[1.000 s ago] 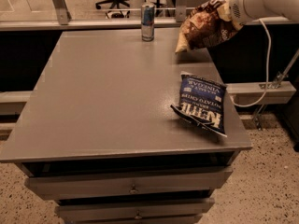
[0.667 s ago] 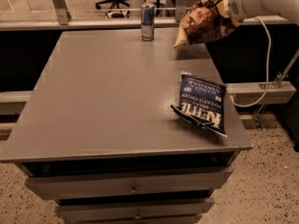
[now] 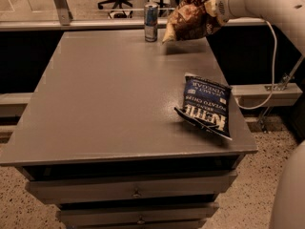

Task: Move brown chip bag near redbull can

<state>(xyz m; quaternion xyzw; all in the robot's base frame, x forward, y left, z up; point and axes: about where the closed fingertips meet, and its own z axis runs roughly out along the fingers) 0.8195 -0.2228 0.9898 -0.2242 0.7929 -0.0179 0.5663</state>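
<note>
Grey table, far edge: redbull can upright. Gripper above far-right corner, clamped on brown chip bag, held aloft. Can sits just beyond bag's low tip, twd far-left corner.

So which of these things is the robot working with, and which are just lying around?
In the job: brown chip bag, held up by the gripper at the far edge of the table; redbull can, upright nearby.
Just lying about: blue Kettle bag, near the right edge; office chair behind.
</note>
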